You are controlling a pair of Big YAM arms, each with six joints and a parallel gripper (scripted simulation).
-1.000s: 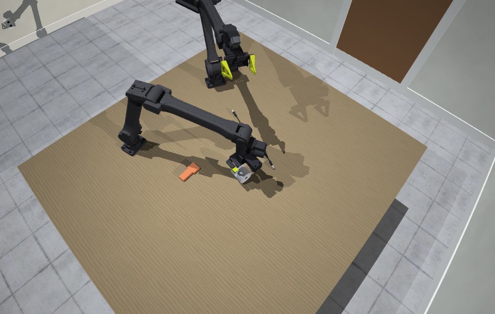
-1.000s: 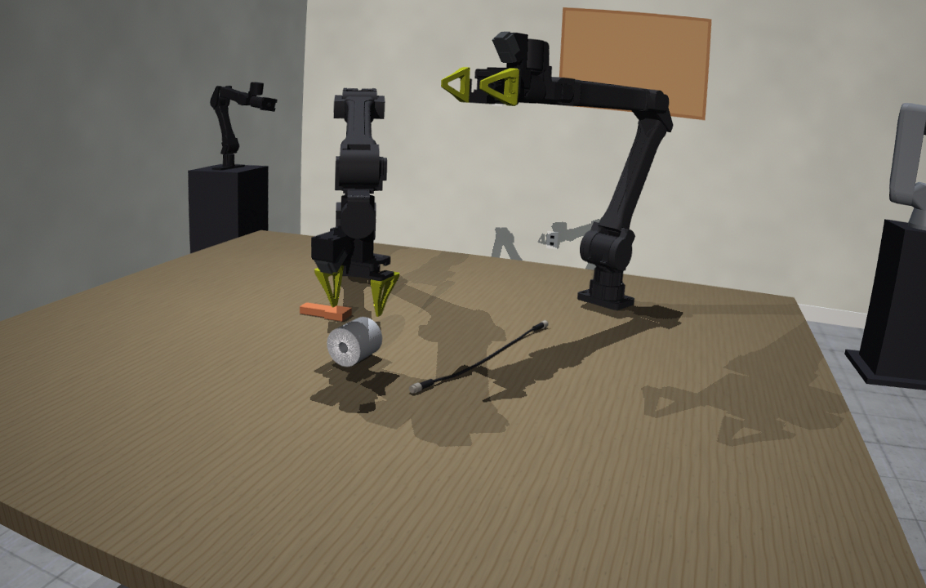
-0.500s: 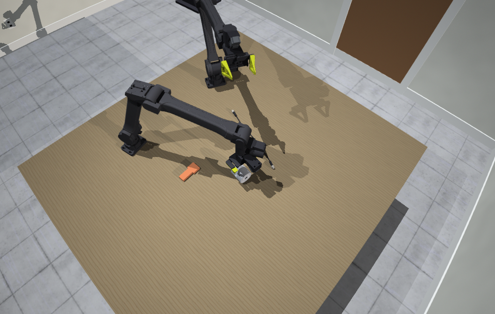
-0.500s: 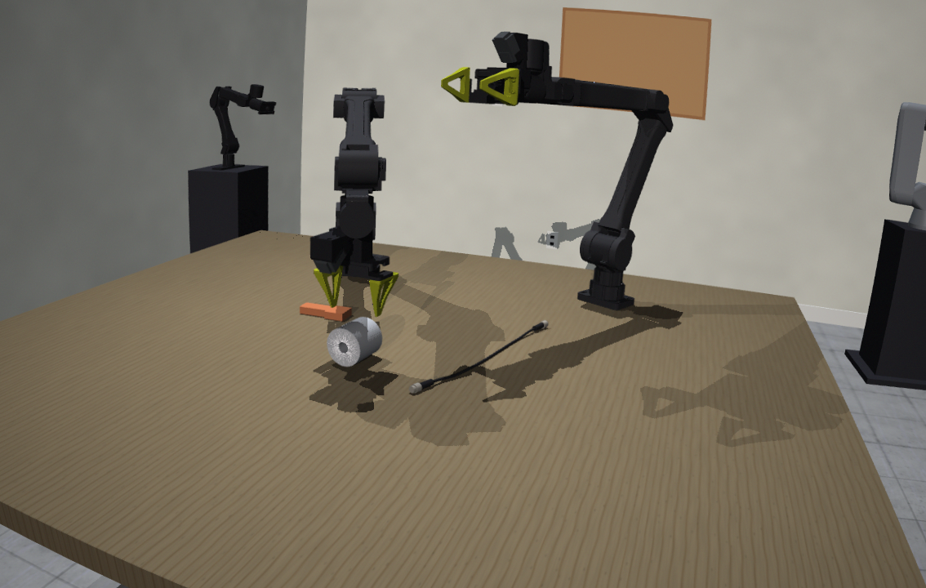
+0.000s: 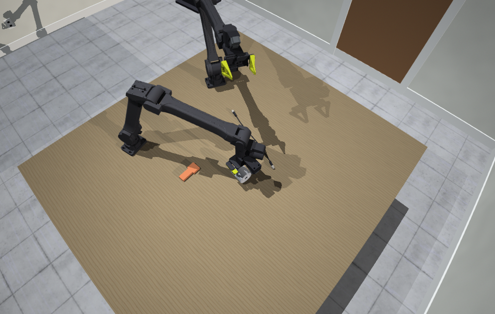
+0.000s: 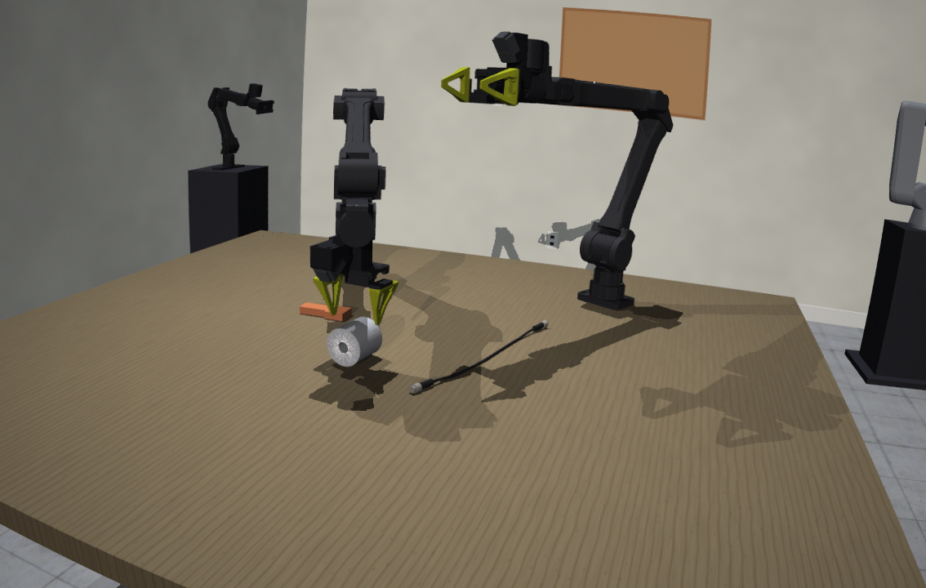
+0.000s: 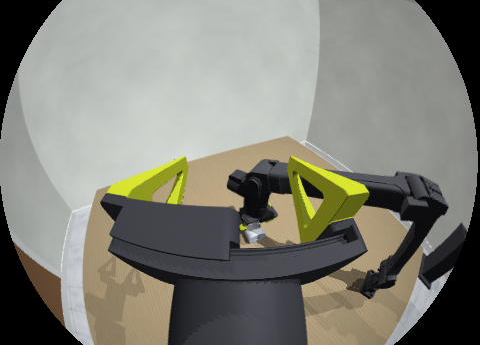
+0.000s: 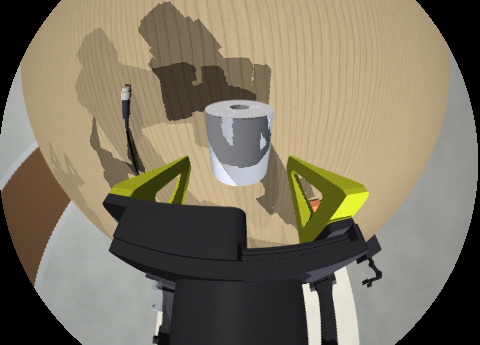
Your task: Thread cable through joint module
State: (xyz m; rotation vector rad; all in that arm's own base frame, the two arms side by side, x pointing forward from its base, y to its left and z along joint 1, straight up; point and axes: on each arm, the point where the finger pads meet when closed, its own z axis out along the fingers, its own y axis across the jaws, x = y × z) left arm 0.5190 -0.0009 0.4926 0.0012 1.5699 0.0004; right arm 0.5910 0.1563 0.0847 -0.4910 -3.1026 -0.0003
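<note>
Well, joint module: I had it (image 5: 243,174) (image 6: 364,342) (image 7: 255,233) (image 8: 240,150) lying on its side on the table (image 5: 202,242) (image 6: 451,468), below the right gripper (image 5: 243,173) (image 6: 356,318) (image 7: 254,226) (image 8: 238,161); overhead, the wrist covered part of it.
Right fingers: spread wide, released; I couldn't tell whether either tip touched the module.
Left gripper (image 5: 242,76) (image 6: 477,86) (image 7: 238,158): raised well above the table, fingers wide apart, nothing between them.
Cable (image 5: 267,157) (image 6: 484,358) (image 8: 131,145): on the table beside the module, outside the shaft; the right arm hid its middle overhead, and a finger cut it off in my right wrist view.
Cable ends: both pale-tipped in the exterior view; too small for me to tell which was the plug.
Hollow shaft: one opening faced the exterior camera; the far opening was out of sight.
Orange block (image 5: 189,172) (image 6: 325,312) (image 8: 315,205): near the module, only a sliver showing through a finger in the right wrist view.
</note>
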